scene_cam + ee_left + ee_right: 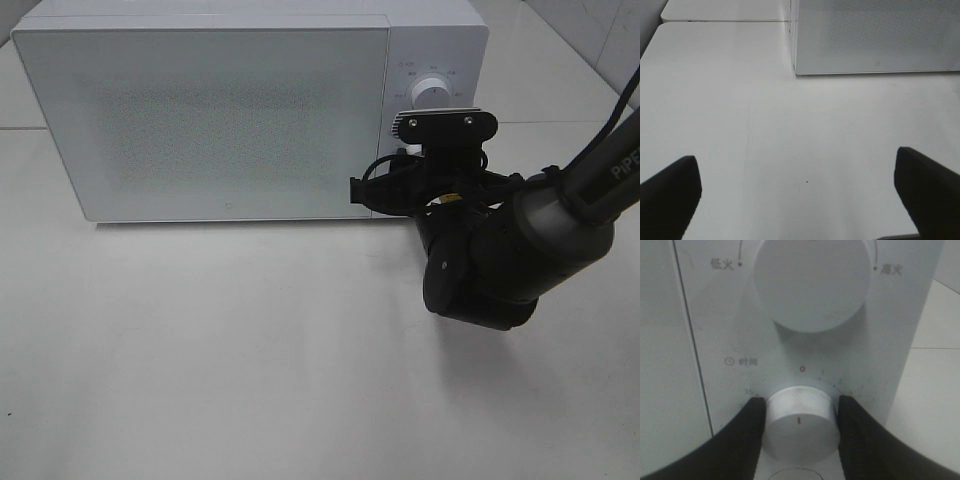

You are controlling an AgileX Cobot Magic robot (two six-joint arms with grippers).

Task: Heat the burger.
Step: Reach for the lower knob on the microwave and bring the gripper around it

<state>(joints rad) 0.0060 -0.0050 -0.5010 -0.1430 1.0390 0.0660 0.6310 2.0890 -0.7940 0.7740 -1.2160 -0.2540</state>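
The microwave (200, 110) is shut and the burger is nowhere in sight; I judge it sits inside, behind the frosted door. The right end effector (799, 412) pinches the timer knob (800, 435), whose red mark lines up under the zero. The left end effector (795, 167) hangs wide open over the worktop (790, 115). Setting the time is the step in hand; next comes a firm clockwise twist without slipping.

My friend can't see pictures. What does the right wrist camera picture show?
The right claw has its two black fingers pressed against both sides of a small white timer knob on the microwave panel. The knob's red line points toward a red zero. A bigger white knob sits higher on the panel.
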